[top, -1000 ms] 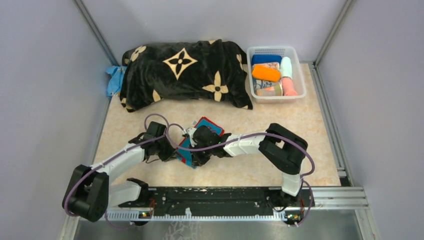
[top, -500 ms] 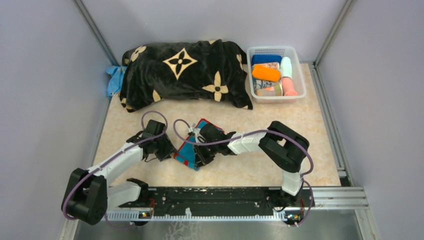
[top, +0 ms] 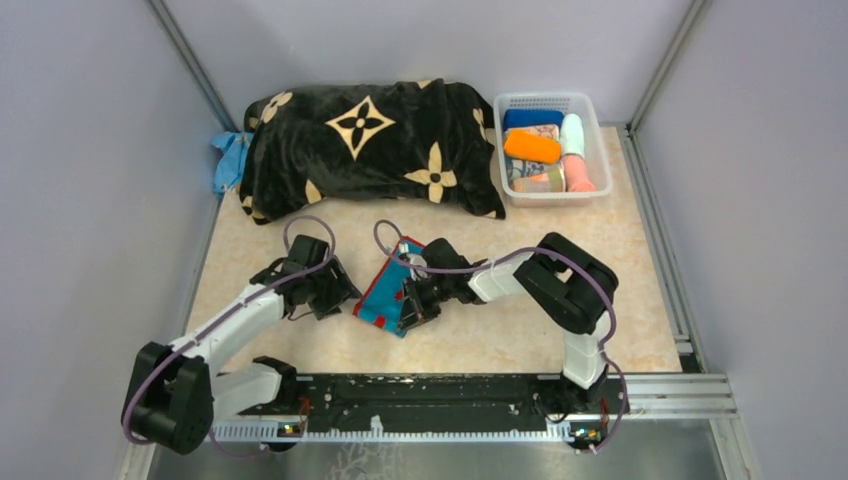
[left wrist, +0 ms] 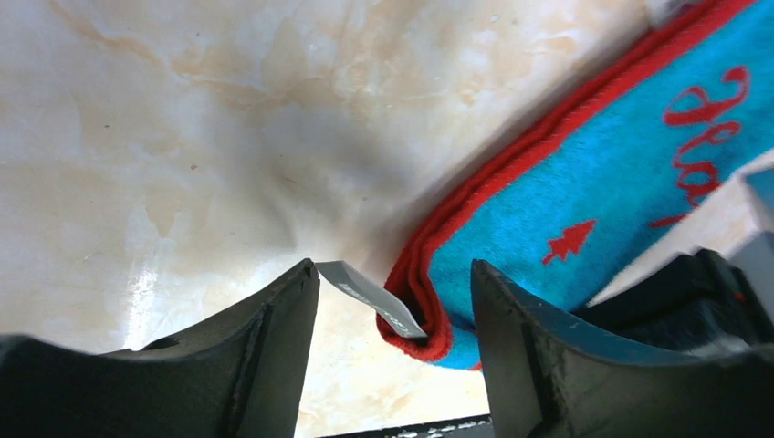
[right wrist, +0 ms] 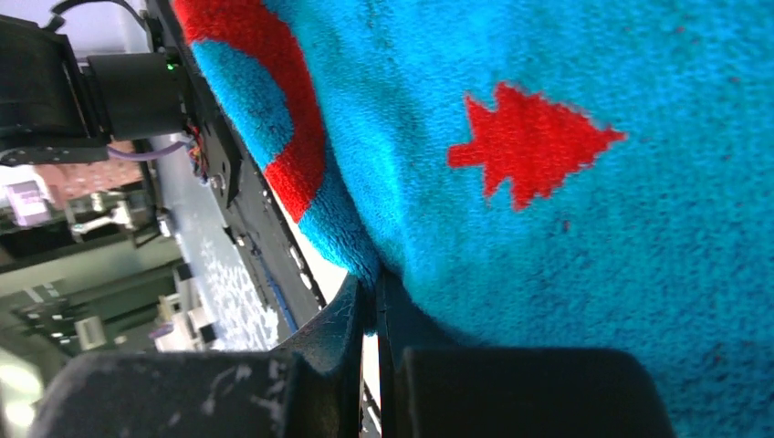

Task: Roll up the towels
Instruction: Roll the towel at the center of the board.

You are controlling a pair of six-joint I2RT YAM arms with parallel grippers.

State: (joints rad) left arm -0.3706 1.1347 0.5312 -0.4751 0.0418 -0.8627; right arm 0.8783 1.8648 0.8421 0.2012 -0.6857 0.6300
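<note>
Red-and-turquoise patterned cloth towel [top: 388,297] is laid near the big black flowered blanket [top: 370,150], on the robot's side. It has just been let go by the left gripper [top: 340,293], jaws apart. Its edge is clamped in the right gripper [top: 410,306], so rolling is not done.

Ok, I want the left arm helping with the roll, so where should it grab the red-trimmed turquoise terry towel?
Probably the folded corner of the red-trimmed turquoise towel by the white label, where stacked hems make a thick lip. Come from the left: the open left gripper faces that corner, and the shut right gripper grips its other side.
</note>
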